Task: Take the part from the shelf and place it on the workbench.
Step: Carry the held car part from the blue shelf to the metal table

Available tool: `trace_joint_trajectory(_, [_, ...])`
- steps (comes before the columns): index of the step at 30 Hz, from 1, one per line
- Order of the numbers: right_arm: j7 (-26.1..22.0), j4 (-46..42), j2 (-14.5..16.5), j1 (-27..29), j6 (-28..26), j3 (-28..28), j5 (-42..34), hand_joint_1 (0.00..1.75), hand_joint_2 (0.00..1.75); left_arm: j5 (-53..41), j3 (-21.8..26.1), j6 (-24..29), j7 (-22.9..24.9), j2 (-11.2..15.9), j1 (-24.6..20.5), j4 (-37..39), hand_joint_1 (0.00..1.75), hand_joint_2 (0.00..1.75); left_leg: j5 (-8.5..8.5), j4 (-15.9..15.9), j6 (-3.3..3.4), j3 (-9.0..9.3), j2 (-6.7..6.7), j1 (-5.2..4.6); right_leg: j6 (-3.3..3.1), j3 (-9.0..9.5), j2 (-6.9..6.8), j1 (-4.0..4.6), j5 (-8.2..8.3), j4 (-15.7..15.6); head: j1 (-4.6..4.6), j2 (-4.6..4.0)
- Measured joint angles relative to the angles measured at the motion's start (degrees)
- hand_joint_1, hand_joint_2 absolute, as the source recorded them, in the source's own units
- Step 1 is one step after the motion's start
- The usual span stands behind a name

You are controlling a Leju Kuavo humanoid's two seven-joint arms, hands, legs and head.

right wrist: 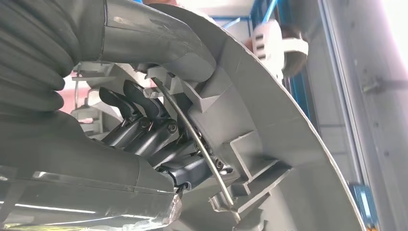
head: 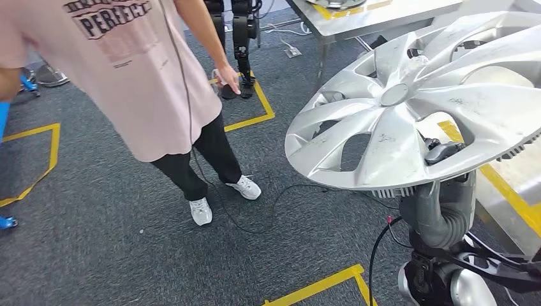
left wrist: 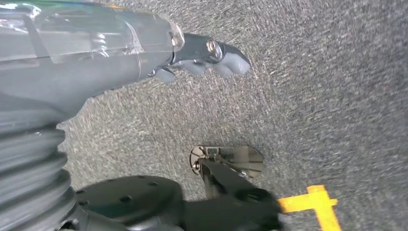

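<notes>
The part is a large silver wheel cover [head: 415, 105], held up in the air at the right of the head view, face toward me. My right hand [head: 443, 153] grips its lower rim, dark fingers poking through a spoke opening. In the right wrist view the dark fingers [right wrist: 144, 120] wrap the grey ribbed back of the wheel cover [right wrist: 269, 144] beside a wire ring. My left hand [left wrist: 207, 55] hangs over the grey carpet with its fingers curled in, holding nothing. A metal workbench [head: 376, 19] stands at the far top of the head view.
A person in a pink shirt [head: 127, 70] and black trousers stands close at the left, one hand [head: 228, 78] lowered. Yellow tape lines [head: 255, 118] mark the carpet. A black cable [head: 281, 204] lies on the floor. A second metal surface with yellow tape [head: 510, 191] is at the right edge.
</notes>
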Motion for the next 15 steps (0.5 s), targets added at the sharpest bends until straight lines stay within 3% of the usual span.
trace_joint_trajectory(1, [-0.09,0.13,0.08,0.19,0.03,0.01,-0.09,1.75,1.75,-0.02,0.01,0.01,0.05,0.08,0.12,0.01,0.0,1.75,-0.38,2.51,0.0,-1.51,0.18,-0.01,-0.04,0.0,0.83,0.05,-0.02,0.07,-0.18,0.0])
trace_joint_trajectory(2, [-0.14,0.25,0.15,0.37,0.04,0.02,-0.15,1.75,1.75,-0.08,0.01,0.02,0.09,0.16,0.19,0.01,0.0,1.75,0.39,3.08,0.09,-2.17,0.31,-0.01,-0.06,0.0,1.69,0.1,-0.05,0.17,-0.25,0.0])
trace_joint_trajectory(4, [-0.19,0.45,0.28,0.7,0.05,0.02,-0.22,1.75,1.75,-0.31,0.01,0.04,0.28,0.39,0.17,0.01,0.0,1.75,4.78,-2.13,0.48,-0.47,-0.72,0.03,-0.02,0.03,3.35,0.1,-0.2,0.43,-0.37,0.0])
trace_joint_trajectory(5, [-0.29,0.54,0.34,0.86,0.05,0.0,-0.26,1.75,1.75,-0.42,0.01,0.04,0.49,0.56,0.16,0.01,0.0,1.75,6.76,-5.83,0.8,1.06,-2.65,0.2,0.08,-0.01,4.11,0.1,-0.3,0.58,-0.42,0.0])
trace_joint_trajectory(7, [-0.79,0.68,0.44,1.23,0.05,-0.09,-0.41,1.75,1.75,-0.51,0.02,0.07,0.95,0.91,0.21,0.01,0.0,1.75,8.67,-11.09,1.14,3.35,-5.63,0.49,0.49,-0.34,5.73,-0.06,-0.4,0.88,-0.43,0.0])
trace_joint_trajectory(8, [-1.1,0.73,0.49,1.5,0.06,-0.14,-0.54,1.75,1.75,-0.52,0.02,0.08,1.15,1.07,0.24,0.01,0.0,1.75,8.54,-11.81,1.27,3.76,-6.07,0.53,0.84,-0.56,6.55,-0.21,-0.35,0.93,-0.42,0.0])
trace_joint_trajectory(10, [-1.6,0.8,0.61,2.03,0.1,-0.21,-0.79,1.75,1.75,-0.54,0.03,0.09,1.42,1.28,0.22,0.01,0.0,1.75,8.56,-12.21,1.49,4.05,-4.38,0.47,1.58,-0.91,8.22,-0.5,-0.18,0.88,-0.38,0.0])
trace_joint_trajectory(11, [-1.74,0.83,0.65,2.27,0.14,-0.27,-0.87,1.75,1.75,-0.54,0.04,0.12,1.52,1.38,0.14,0.02,0.0,1.75,8.64,-12.46,1.7,4.22,-3.39,0.53,1.9,-1.18,7.76,-0.42,-0.49,1.21,-0.35,0.0])
trace_joint_trajectory(12, [-1.85,0.87,0.68,2.38,0.2,-0.35,-0.91,1.75,1.75,-0.55,0.05,0.17,1.59,1.48,0.06,0.02,0.0,1.75,8.71,-12.73,1.91,4.36,-2.35,0.6,2.21,-1.8,6.45,-0.33,-1.4,2.45,-0.1,0.0])
trace_joint_trajectory(14, [-2.13,1.05,0.78,2.49,0.36,-0.56,-0.97,1.75,1.75,-0.55,0.08,0.26,1.53,1.6,0.06,0.02,0.0,1.75,8.67,-12.99,2.27,4.54,-0.13,0.51,2.77,-4.4,2.52,-0.24,-4.75,8.05,0.64,0.0])
trace_joint_trajectory(15, [-2.29,1.2,0.85,2.5,0.45,-0.63,-0.99,1.75,1.75,-0.56,0.1,0.31,1.31,1.63,0.16,0.02,0.0,1.75,8.56,-12.98,2.4,4.54,0.99,0.41,3.02,-6.09,1.35,-0.32,-6.51,11.76,1.01,0.0])
